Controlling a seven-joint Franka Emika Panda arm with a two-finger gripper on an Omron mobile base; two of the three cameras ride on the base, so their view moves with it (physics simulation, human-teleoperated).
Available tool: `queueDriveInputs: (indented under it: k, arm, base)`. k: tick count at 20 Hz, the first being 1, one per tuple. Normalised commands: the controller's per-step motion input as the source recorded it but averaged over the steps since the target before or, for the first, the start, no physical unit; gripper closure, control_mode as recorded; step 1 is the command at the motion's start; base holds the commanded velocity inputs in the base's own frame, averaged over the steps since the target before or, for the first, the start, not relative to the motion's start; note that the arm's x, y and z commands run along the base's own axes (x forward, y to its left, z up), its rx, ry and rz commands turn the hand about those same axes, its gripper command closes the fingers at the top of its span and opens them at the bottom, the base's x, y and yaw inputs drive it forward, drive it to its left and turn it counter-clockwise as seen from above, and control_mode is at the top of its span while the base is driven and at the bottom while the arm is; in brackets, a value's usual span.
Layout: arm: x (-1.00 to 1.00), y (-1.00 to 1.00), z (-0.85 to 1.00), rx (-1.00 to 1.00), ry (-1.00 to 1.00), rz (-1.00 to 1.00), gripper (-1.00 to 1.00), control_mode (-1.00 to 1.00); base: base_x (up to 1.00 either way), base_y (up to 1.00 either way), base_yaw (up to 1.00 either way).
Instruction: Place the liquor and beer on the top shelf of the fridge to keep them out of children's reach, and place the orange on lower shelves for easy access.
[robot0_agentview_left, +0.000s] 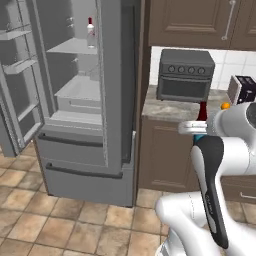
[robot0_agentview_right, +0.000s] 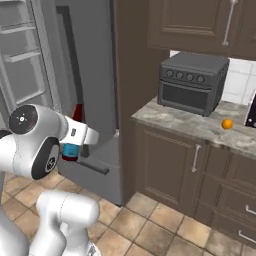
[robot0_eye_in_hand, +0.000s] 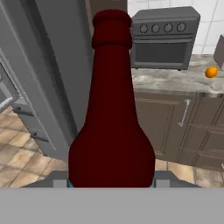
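Liquor already on top shelf; my gripper pinching beer, unshelved; orange on bench beyond gripper, untouched.

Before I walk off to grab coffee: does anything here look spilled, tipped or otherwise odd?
Nothing stands out. The beer is upright in the shut pincer, the liquor stands upright on the top shelf, and the orange sits on the counter.
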Motion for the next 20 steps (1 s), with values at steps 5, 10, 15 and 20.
queueDriveInputs:
  k: [5, 10, 15, 20]
  arm:
    - [0.0, 0.0, 0.0, 0.0, 0.0, 0.0, 1.0, 1.0]
    - [0.0, 0.0, 0.0, 0.0, 0.0, 0.0, 1.0, 1.0]
    - [0.0, 0.0, 0.0, 0.0, 0.0, 0.0, 1.0, 1.0]
    - [0.0, 0.0, 0.0, 0.0, 0.0, 0.0, 1.0, 1.0]
  base:
    - [-0.22, 0.82, 0.16]
    - [0.07, 1.0, 0.08]
    - [0.36, 0.98, 0.02]
    - [0.4, 0.53, -0.06]
